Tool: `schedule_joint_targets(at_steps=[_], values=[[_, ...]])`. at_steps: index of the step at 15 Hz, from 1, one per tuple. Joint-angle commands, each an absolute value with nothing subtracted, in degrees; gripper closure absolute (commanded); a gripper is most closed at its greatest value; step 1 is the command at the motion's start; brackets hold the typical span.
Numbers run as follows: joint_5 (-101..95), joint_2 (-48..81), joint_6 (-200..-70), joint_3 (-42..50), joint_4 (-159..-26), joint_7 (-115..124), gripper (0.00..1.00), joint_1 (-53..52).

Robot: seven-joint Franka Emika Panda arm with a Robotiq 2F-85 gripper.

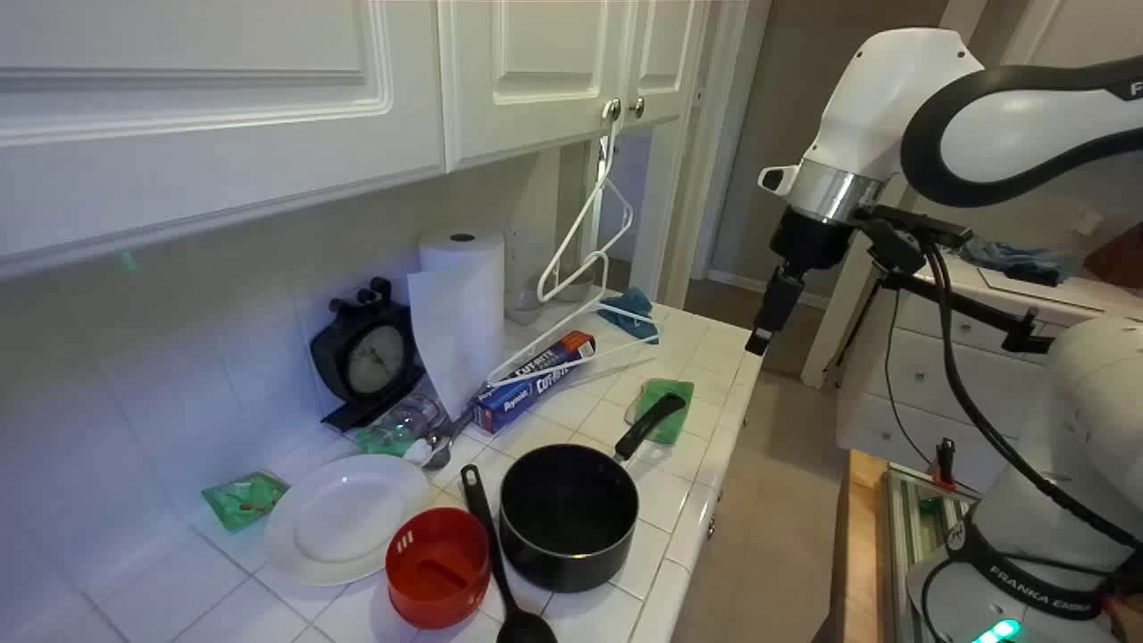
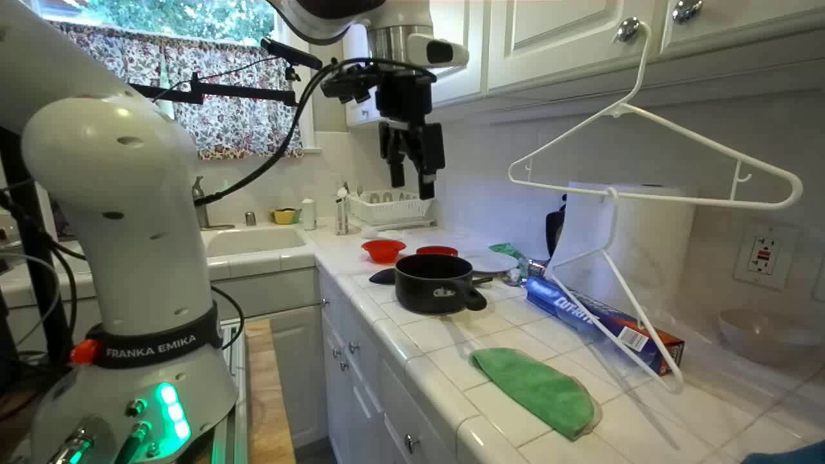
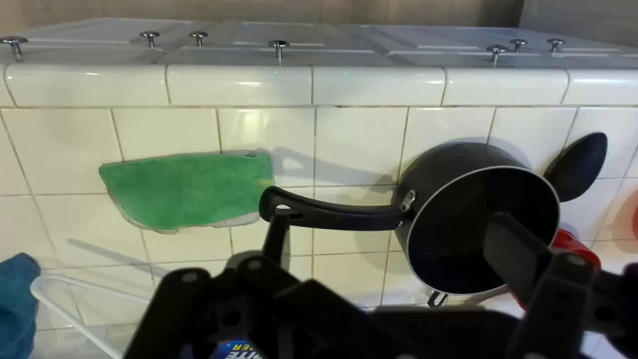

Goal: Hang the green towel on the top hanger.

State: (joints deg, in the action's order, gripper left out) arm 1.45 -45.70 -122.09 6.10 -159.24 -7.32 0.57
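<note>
In an exterior view, the Robotiq gripper hangs in the air. The top hanger hooks over a cabinet knob and carries the lower hanger. The green towel lies on the tiled counter. In an exterior view, a black saucepan stands near the towel. In the wrist view, the gripper's fingers stand wide apart above the counter.

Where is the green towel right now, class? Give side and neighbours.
In an exterior view, the green towel lies on the tiled counter, lower right, nearer the camera than the black pot and left of the lower hanger.
</note>
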Motion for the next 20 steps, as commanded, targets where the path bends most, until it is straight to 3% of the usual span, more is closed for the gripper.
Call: schedule_joint_targets(at_steps=[1, 5, 13, 20], values=[[1.64, -45.55, -121.90, 5.88, -159.12, -7.48, 0.00, 0.81], [1.64, -45.28, -121.90, 5.88, -159.12, -7.48, 0.00, 0.82], [1.67, -24.26, -138.93, 4.02, -153.41, 11.16, 0.00, 10.76], [1.83, -8.65, -144.79, 3.10, -146.81, 29.39, 0.00, 12.78]])
